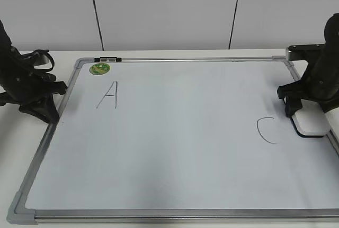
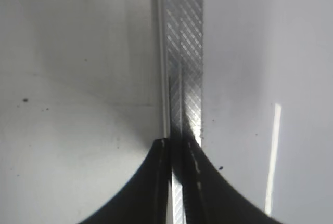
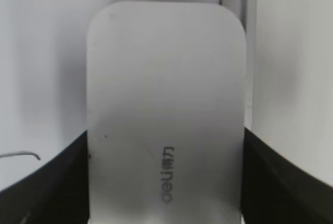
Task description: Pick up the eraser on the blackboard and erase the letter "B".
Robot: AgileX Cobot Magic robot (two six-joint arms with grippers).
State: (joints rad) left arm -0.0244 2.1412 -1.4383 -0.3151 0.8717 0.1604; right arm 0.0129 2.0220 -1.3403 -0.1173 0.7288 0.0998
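Observation:
The blackboard lies flat on the table. On it I see a hand-drawn "A" at the left and a "C" at the right. No letter "B" shows between them; that stretch of board is blank. The white eraser rests on the board's right edge, just right of the "C". In the right wrist view the eraser fills the space between my right gripper's fingers, which touch both its long sides. My left gripper is shut and empty over the board's left frame.
A green round sticker sits near the board's far left corner. A black clip is on the far frame. The white table surrounds the board and a panelled wall stands behind it.

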